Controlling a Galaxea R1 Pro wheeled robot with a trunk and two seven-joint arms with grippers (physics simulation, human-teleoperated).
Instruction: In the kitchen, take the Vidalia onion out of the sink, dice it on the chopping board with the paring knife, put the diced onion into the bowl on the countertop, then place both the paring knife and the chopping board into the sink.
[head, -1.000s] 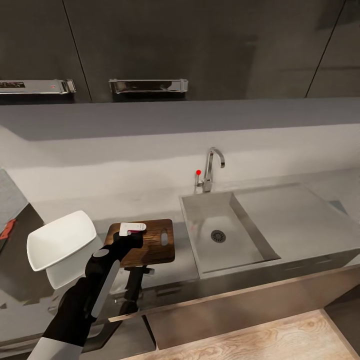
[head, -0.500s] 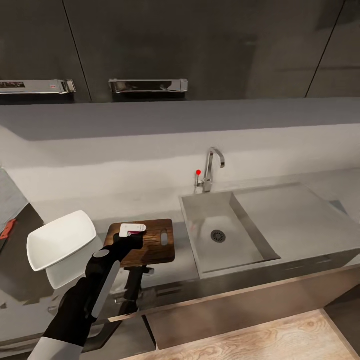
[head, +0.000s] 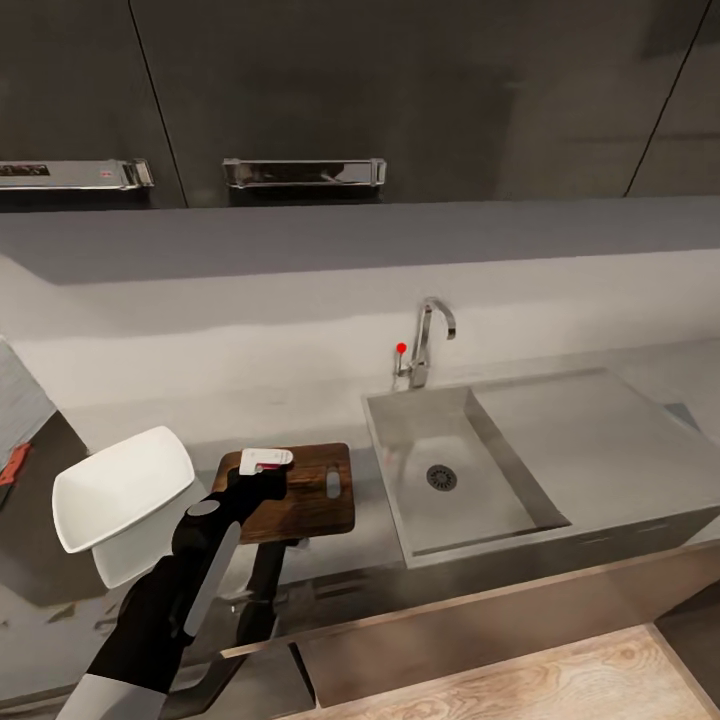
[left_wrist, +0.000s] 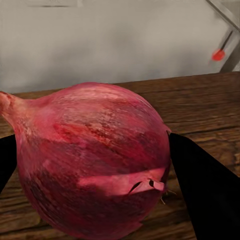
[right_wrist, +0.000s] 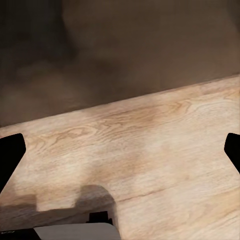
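The Vidalia onion (left_wrist: 95, 150), pinkish-red with a papery skin, sits between the two black fingers of my left gripper (left_wrist: 95, 167), which is shut on it just above the chopping board (left_wrist: 200, 105). In the head view my left gripper (head: 262, 470) hangs over the left end of the dark wooden chopping board (head: 310, 495) and hides the onion. The white bowl (head: 120, 485) stands left of the board on the countertop (head: 330, 555). The sink (head: 450, 470) lies to the board's right. My right gripper (right_wrist: 120, 150) is open over a wooden floor. The paring knife is out of view.
A chrome tap (head: 432, 340) with a red knob stands behind the basin, and a flat drainboard (head: 590, 440) stretches to its right. Dark wall cabinets hang above. A small red shape (head: 12, 462) lies at the far left edge; I cannot tell what it is.
The whole head picture has shifted slightly, so the camera moved. My left gripper stays over the board with the onion in it.
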